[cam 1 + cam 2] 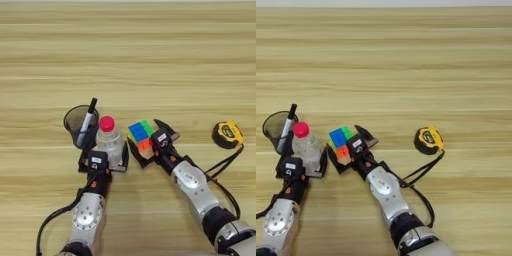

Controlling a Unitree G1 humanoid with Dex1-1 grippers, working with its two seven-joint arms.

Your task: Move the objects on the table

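Light wooden planking with horizontal grain forms the table point(150, 55), which fills the left eye view. Near the lower left, the left gripper point(103, 157) has its two black fingers spread around the base of the clear plastic bottle point(109, 142), which stands upright with its red cap point(106, 123) on top; the fingers flank the bottle closely, though actual contact cannot be confirmed from this angle. Just beside the bottle, on its left, stands the black mesh cup point(80, 121) with a marker point(88, 122) leaning in it. To the right of the bottle, the right gripper point(151, 141) is open around the puzzle cube point(141, 136), with blue, green and orange faces showing. The cube sits near the bottle but apart from it. Well to the right lies the yellow-and-black tape measure point(228, 134), its black strap point(227, 159) trailing down toward the right forearm. In the right eye view the same layout appears shifted left: the mesh cup point(276, 127) is near the left edge, the bottle point(307, 146) stands between the left gripper's point(302, 165) fingers, the cube point(341, 141) is between the open right gripper's fingers, and the tape measure point(428, 140) rests alone on bare table point(406, 60), clear of both grippers.
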